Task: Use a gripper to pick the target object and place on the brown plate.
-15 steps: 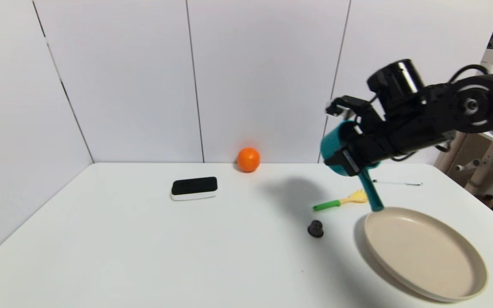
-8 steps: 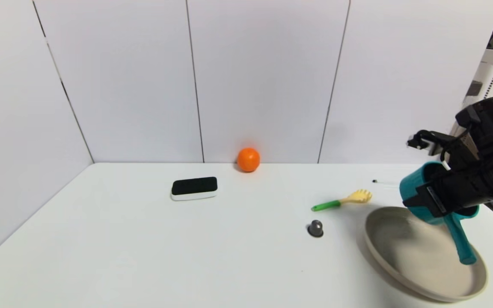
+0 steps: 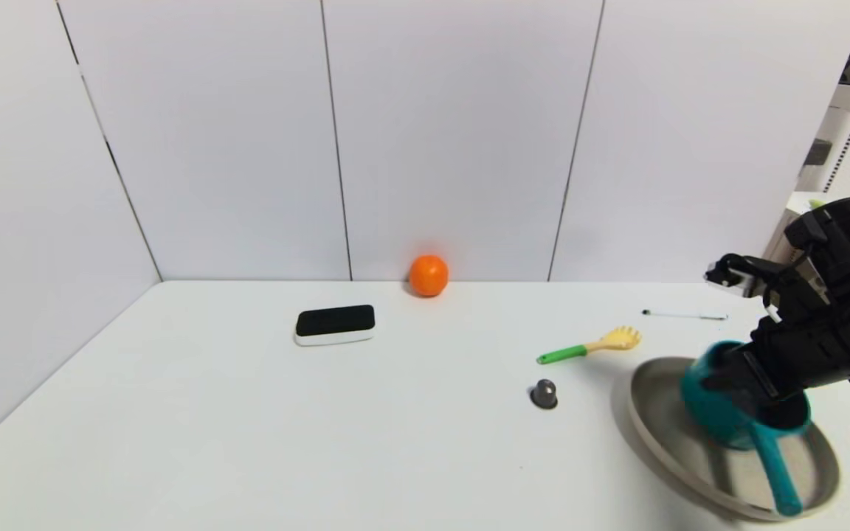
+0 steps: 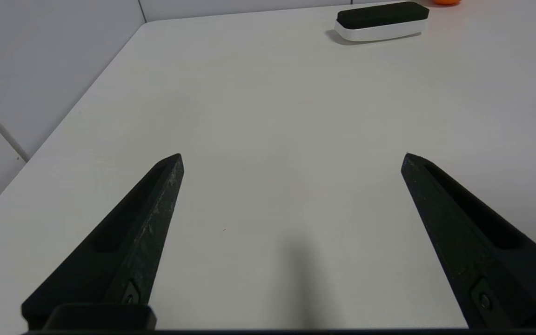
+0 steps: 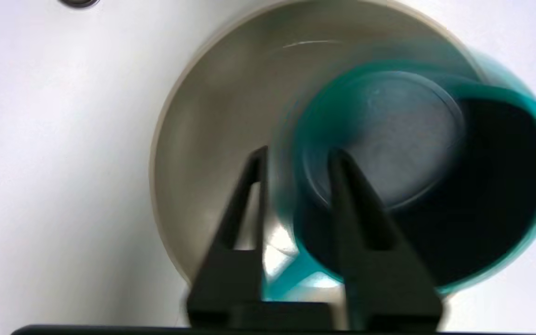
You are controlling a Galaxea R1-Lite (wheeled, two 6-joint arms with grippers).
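Right end effector clamped on the teal saucepan wall, one finger inside, one outside, pan down over the brown plate with handle toward its near rim; left end effector wide open, holding nothing, over bare tabletop far from the plate.

Right arm showing as thick black segments ending in glossy black cylinder near wrist, thin black cables looping along it, small white-tipped bracket jutting from it. Right gripper showing two long black fingers tapering to points, rising from wide black base bar. Left gripper showing two matte black wedge-shaped fingers, each narrowing to sharp tip, surface lightly scuffed with pale specks, shallow recess running along each, small round screw sitting near each base.
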